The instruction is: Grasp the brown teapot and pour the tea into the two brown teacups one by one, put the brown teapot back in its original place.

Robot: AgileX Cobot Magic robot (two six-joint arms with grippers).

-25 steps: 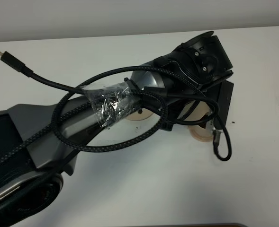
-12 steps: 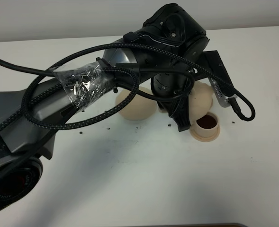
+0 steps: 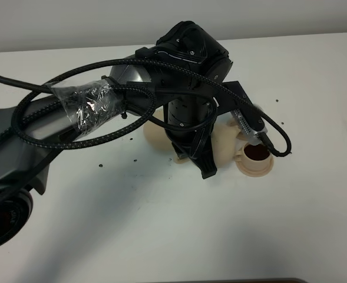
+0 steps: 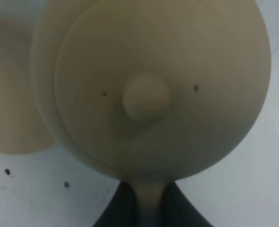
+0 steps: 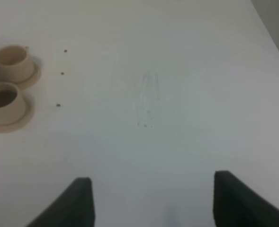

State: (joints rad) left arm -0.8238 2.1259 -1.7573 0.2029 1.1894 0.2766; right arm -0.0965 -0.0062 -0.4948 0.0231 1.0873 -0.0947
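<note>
My left gripper (image 3: 205, 167) is shut on the loop handle of the brown teapot (image 3: 225, 146). The left wrist view shows the pot from above, with its knobbed lid (image 4: 146, 96) and the handle (image 4: 148, 201) between my fingers. The wide saucer (image 3: 159, 139) lies just left of the pot, also visible in the left wrist view (image 4: 11, 94). One teacup (image 3: 257, 154) holds dark tea on its small saucer (image 3: 254, 171), right of the pot. My arm hides the second cup from above. The right wrist view shows both: the filled cup (image 5: 3, 100) and a paler one (image 5: 11, 56). My right gripper (image 5: 153, 203) is open and empty.
My left arm with its braided cables (image 3: 73, 127) and plastic wrap crosses the white table (image 3: 161, 236) from the left. Small dark specks (image 3: 99, 165) dot the table. The table's far edge (image 3: 314, 35) meets a grey wall.
My left arm has swung left and toward the front with the teapot. The pot has moved away from above the filled cup and closer to the wide saucer.
</note>
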